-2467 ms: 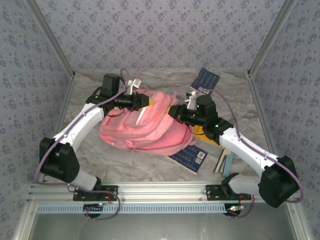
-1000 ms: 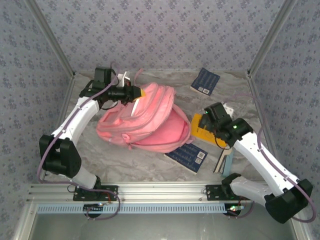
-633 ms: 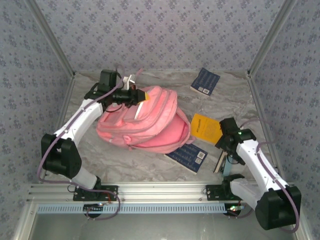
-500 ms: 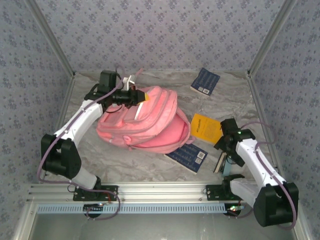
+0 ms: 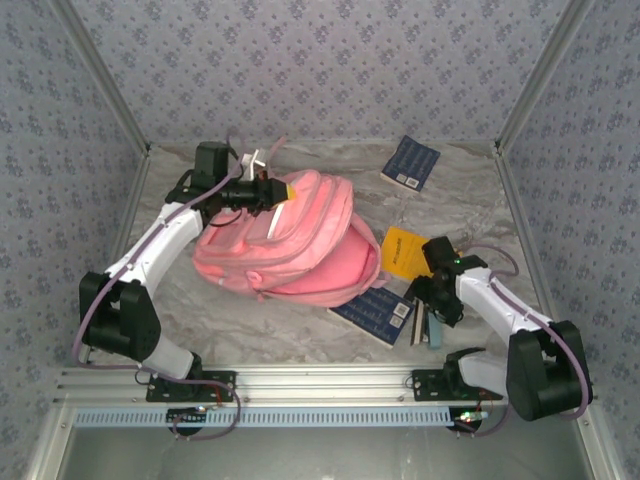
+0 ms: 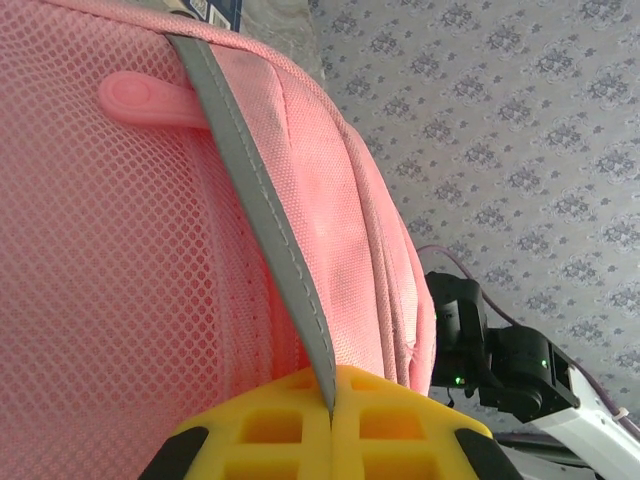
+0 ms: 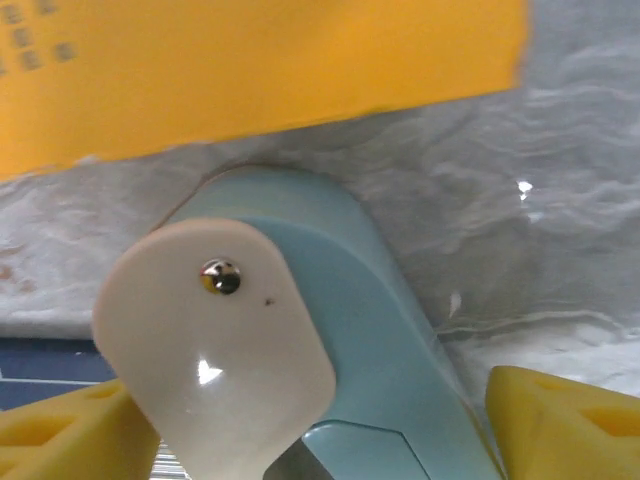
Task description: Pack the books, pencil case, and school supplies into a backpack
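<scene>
The big pink backpack [image 5: 290,245] lies mid-table, its mesh [image 6: 110,250] close up in the left wrist view. My left gripper [image 5: 277,190] is shut on the backpack's grey trim strip [image 6: 262,215], pinched between the yellow fingers [image 6: 270,430]. My right gripper [image 5: 430,305] is low at the near right, open, its yellow fingertips [image 7: 565,420] on either side of the pale mint pencil case [image 7: 350,290] with its white snap flap [image 7: 215,330]. The yellow book [image 5: 405,250] lies just beyond the case [image 5: 437,330]. One navy book [image 5: 378,312] lies by the backpack, another [image 5: 410,162] at the back.
The yellow book's edge [image 7: 250,70] is close above the case, and a navy cover [image 7: 40,360] shows at its left. The grey marbled table [image 5: 470,210] is bounded by patterned walls and metal posts [image 5: 525,95].
My right arm has left the backpack, swung back to the near right and come down over the pencil case. The left gripper has kept its hold on the backpack's top.
</scene>
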You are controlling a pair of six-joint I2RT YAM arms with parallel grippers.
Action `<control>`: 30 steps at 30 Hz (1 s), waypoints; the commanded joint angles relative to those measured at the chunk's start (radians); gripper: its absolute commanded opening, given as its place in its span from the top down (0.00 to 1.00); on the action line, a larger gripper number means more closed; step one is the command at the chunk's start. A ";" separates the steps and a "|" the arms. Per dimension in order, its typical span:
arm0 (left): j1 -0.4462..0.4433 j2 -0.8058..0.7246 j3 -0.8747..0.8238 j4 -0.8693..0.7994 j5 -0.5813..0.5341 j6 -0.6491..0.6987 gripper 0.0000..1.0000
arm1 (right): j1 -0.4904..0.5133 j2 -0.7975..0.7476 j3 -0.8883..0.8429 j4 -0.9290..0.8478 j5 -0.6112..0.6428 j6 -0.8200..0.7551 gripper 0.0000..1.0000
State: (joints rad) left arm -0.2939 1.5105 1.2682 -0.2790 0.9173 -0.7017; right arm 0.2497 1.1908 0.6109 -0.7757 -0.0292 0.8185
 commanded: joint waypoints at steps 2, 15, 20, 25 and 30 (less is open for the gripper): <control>0.018 -0.045 0.007 0.073 0.028 -0.009 1.00 | 0.027 0.003 -0.005 0.024 -0.039 0.027 0.25; 0.019 -0.039 0.003 0.075 0.029 -0.008 1.00 | 0.065 0.078 0.025 -0.005 0.054 0.009 0.24; 0.021 -0.038 0.008 0.061 0.030 0.004 1.00 | 0.073 0.115 0.038 0.000 0.066 0.004 0.30; 0.024 -0.035 0.008 0.058 0.029 0.007 1.00 | 0.079 0.043 0.045 -0.031 0.100 0.011 0.45; 0.027 -0.030 0.013 0.057 0.035 0.005 1.00 | 0.083 -0.001 0.060 -0.066 0.124 0.018 0.48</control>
State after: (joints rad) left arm -0.2813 1.5105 1.2655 -0.2649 0.9283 -0.7017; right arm 0.3241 1.2175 0.6403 -0.7845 0.0517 0.8227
